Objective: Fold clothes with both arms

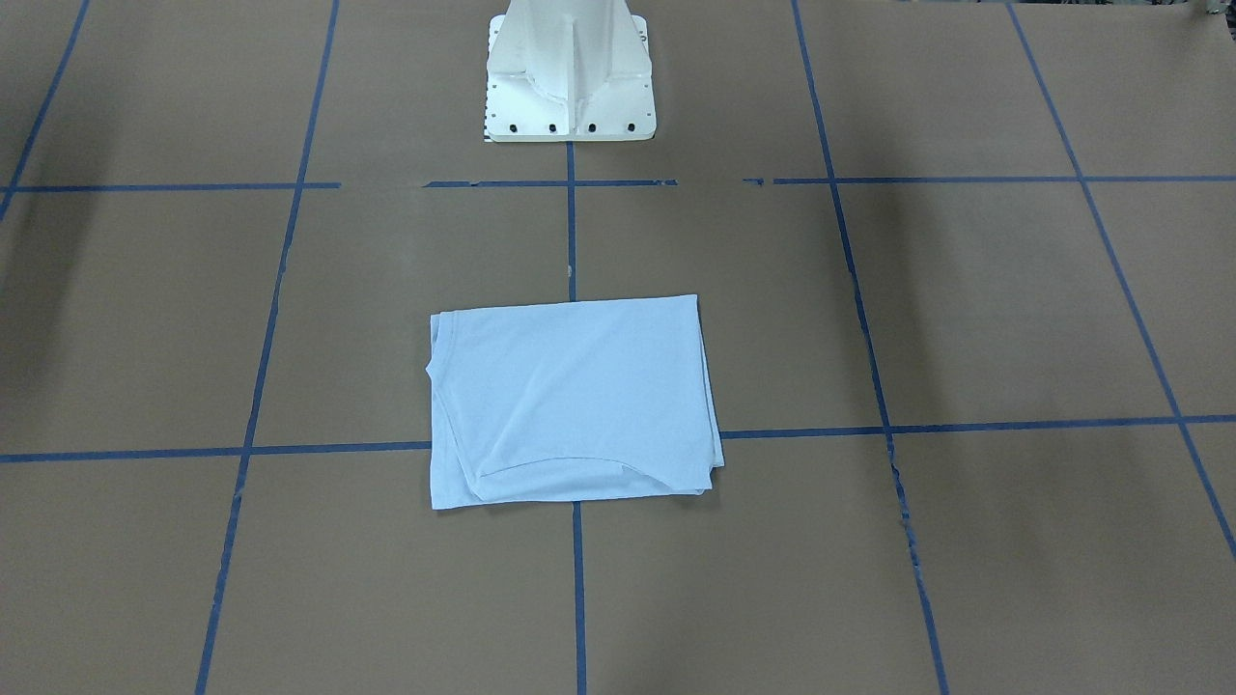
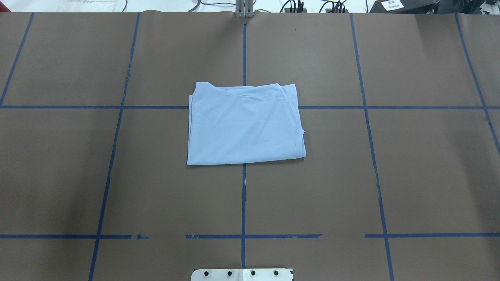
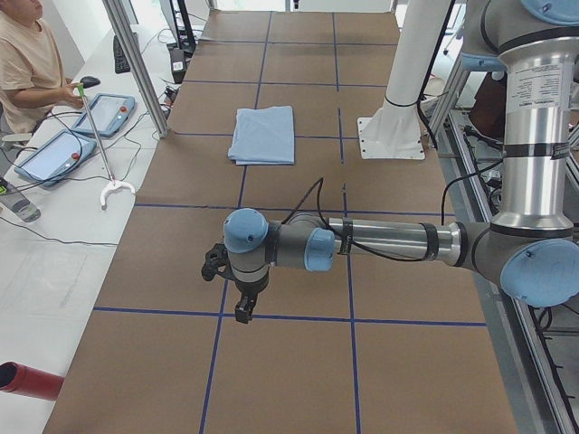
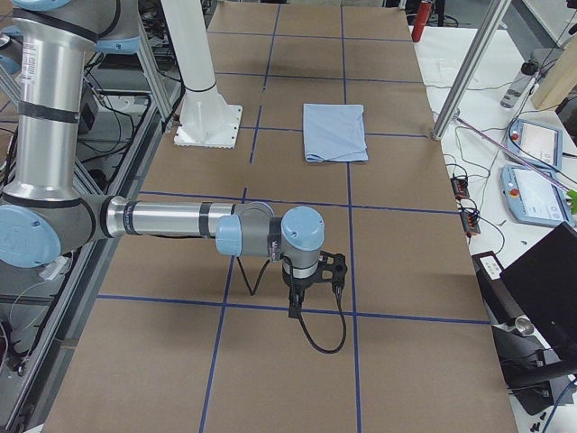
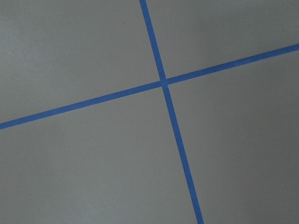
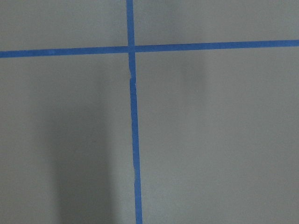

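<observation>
The light blue T-shirt [image 2: 245, 124] lies folded into a neat rectangle at the table's middle; it also shows in the front-facing view [image 1: 575, 401], the left side view [image 3: 263, 135] and the right side view [image 4: 334, 132]. Its chest print and tag are hidden. My left gripper [image 3: 243, 310] hangs over the table's left end, far from the shirt. My right gripper [image 4: 297, 307] hangs over the right end, also far from it. Both show only in the side views, so I cannot tell whether they are open or shut. Neither holds the shirt.
The brown table [image 2: 117, 175] carries a grid of blue tape lines. The white pedestal base [image 1: 572, 72] stands at the robot's edge. An operator [image 3: 27, 63] sits beside the table with tablets [image 3: 107, 113]. Both wrist views show only tape crossings [image 5: 163, 83] [image 6: 130, 47].
</observation>
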`<state>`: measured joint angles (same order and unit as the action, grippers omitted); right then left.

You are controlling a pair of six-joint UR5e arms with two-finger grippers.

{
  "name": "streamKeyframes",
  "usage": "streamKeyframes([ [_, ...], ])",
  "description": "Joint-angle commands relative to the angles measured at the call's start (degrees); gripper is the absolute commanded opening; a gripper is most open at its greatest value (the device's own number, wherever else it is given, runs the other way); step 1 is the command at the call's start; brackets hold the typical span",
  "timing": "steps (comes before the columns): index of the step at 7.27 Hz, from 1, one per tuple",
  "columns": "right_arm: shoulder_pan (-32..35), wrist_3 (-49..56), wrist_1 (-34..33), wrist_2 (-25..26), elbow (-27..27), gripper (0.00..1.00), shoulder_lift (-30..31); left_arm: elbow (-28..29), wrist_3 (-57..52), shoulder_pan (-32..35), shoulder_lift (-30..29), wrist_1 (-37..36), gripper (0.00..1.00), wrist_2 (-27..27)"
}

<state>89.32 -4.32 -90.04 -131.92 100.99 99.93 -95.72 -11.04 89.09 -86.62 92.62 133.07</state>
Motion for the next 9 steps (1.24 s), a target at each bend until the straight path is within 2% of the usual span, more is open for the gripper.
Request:
streamKeyframes([
  [1, -0.3, 0.0, 0.6, 0.0, 0.0, 1.0, 0.0, -0.1, 0.0, -0.1, 0.0, 0.0, 1.0, -0.1],
  [4, -0.5, 0.0, 0.7, -0.1, 0.4, 1.0, 0.0, 0.0, 0.0, -0.1, 0.0, -0.1, 1.0, -0.1],
  [7, -0.5, -0.1, 0.7, -3.6, 0.7, 1.0, 0.0, 0.2, 0.0, -0.1, 0.1, -0.2, 1.0, -0.2],
  [9, -0.5, -0.1, 0.7, -4.0, 0.7, 1.0, 0.0, 0.4, 0.1, 0.0, 0.2, -0.2, 1.0, -0.6],
])
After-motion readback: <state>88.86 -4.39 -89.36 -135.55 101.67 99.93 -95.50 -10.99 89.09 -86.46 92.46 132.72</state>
